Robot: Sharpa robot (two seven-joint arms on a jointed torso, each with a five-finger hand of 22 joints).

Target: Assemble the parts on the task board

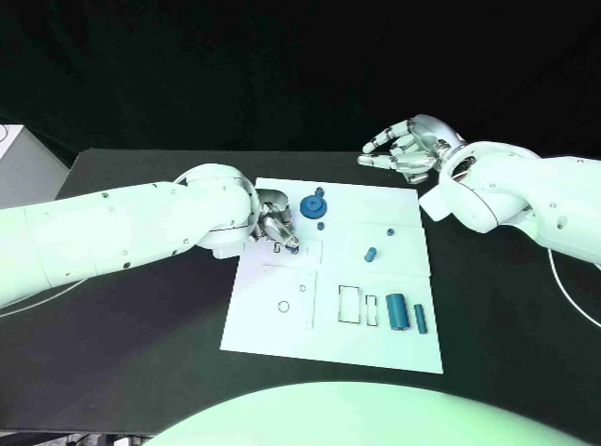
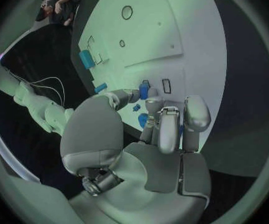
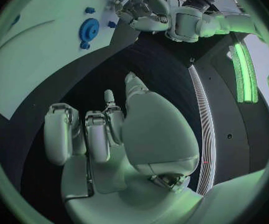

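Two blue cylinders (image 1: 398,311) lie side by side at the near right of the board (image 1: 267,330), a thick one and a thinner one (image 1: 420,319), just right of two rectangular outlines drawn on the white plate. A small ring outline sits to their left. Further back, a short blue peg (image 1: 370,253) lies near the middle of the board, with a tiny blue piece (image 1: 390,231) just beyond it.

At the board's left edge the left hand (image 1: 273,228) reaches down onto the plate; its fingers (image 2: 151,103) are curled together over a small slot, and the left wrist view shows a small blue part (image 2: 144,90) between the fingertips, pinched. Just beyond that hand, a blue gear (image 1: 315,205) lies flat near the board's far edge, with a small blue piece touching its rim.

Farthest back, the right hand (image 1: 410,149) hangs above the black tabletop (image 1: 139,372) past the board's far right corner, well apart from the parts. Its fingers (image 3: 97,134) are curled inward and grasp nothing.
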